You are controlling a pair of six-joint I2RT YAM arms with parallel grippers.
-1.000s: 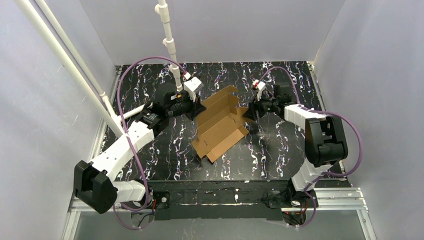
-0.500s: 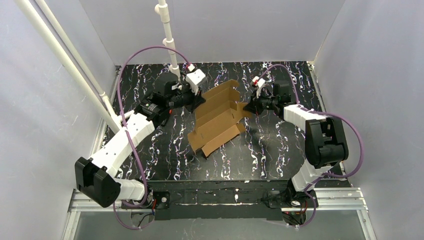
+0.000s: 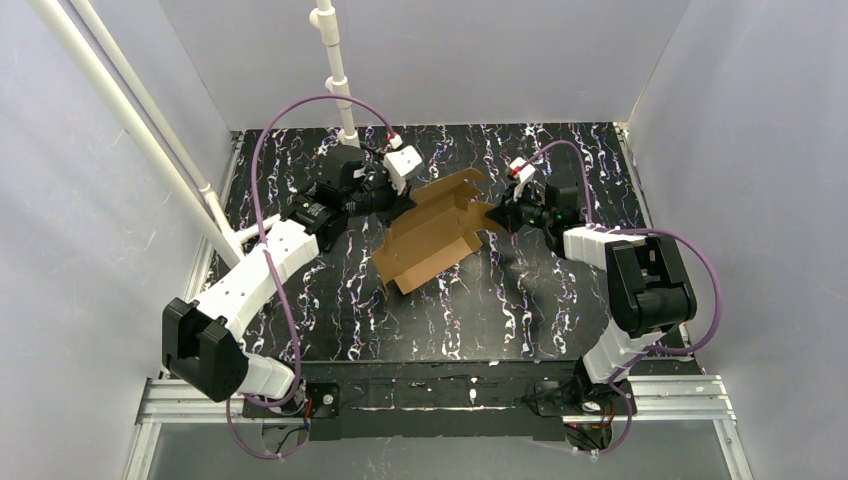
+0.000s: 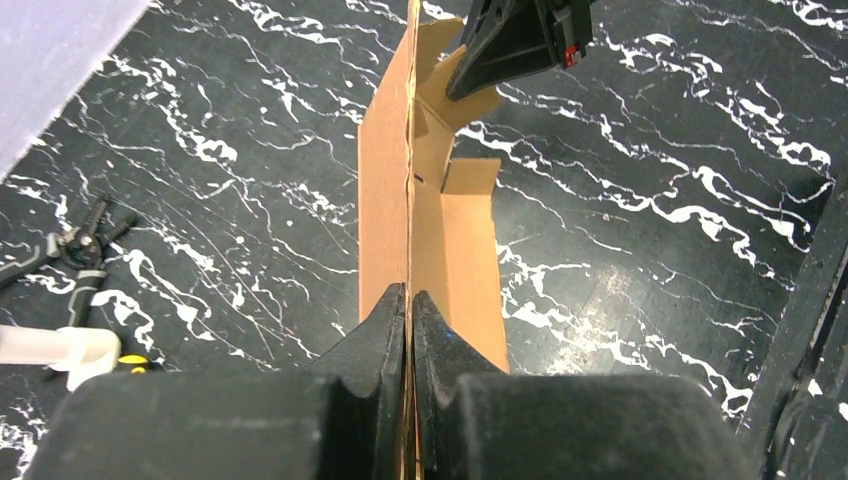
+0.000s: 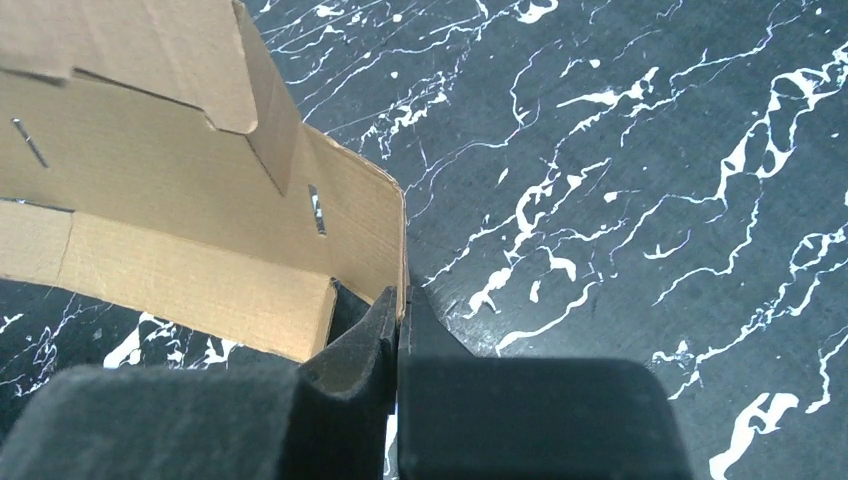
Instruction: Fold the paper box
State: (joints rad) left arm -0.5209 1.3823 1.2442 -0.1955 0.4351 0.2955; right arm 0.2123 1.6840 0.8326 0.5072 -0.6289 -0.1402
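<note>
Cardboard first: the paper box (image 3: 428, 232) is a half-opened brown sheet over the black marbled table (image 3: 540, 300). It sits just right of the white pipe (image 3: 340, 90) and on the pipe's near side. From overhead it runs slantwise, with its far end further from the pipe than its near end. The near end dips toward the tabletop, but I cannot tell whether that low corner touches.

My left gripper (image 4: 410, 297) comes in on the pipe side of the sheet. Through its wrist camera I see both black fingers (image 4: 380, 325) pinched tight on a long edge of the cardboard. From there the edge shows as a thin line running away from the tips, with a brown panel on either side of it.

My right gripper (image 5: 397, 297) works the side of the box away from the pipe. Its jaws are closed on the rim of a short end flap, with the cardboard sandwiched between the tips. Above that grip I can see a panel with narrow slots and a tabbed flap folded over it. In the left wrist view the right arm's dark fingertips show at the far end of the sheet, meeting the cardboard there.
</note>
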